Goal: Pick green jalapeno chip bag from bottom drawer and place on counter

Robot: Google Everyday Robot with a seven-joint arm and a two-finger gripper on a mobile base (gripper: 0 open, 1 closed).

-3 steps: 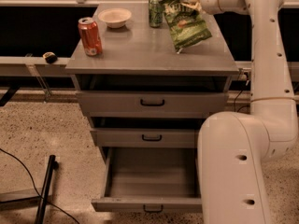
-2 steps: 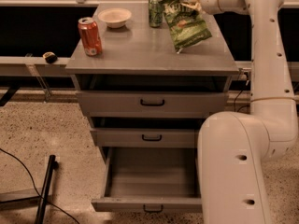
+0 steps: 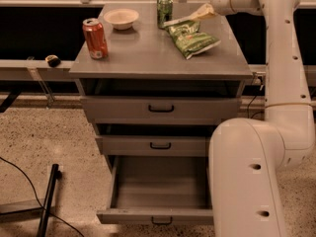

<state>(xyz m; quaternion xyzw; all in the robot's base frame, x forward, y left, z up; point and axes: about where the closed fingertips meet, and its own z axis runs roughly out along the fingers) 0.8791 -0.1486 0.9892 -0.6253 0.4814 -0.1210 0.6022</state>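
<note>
Past the red soda can [image 3: 95, 37], the bowl [image 3: 121, 19] and the green can [image 3: 164, 10], the green jalapeno chip bag [image 3: 193, 37] now lies flat on the counter [image 3: 148, 58], no longer hanging as it did a second ago. The gripper [image 3: 197, 15] has stayed up above the counter. It has opened and let go of the bag. Placement looks nearly done.
</note>
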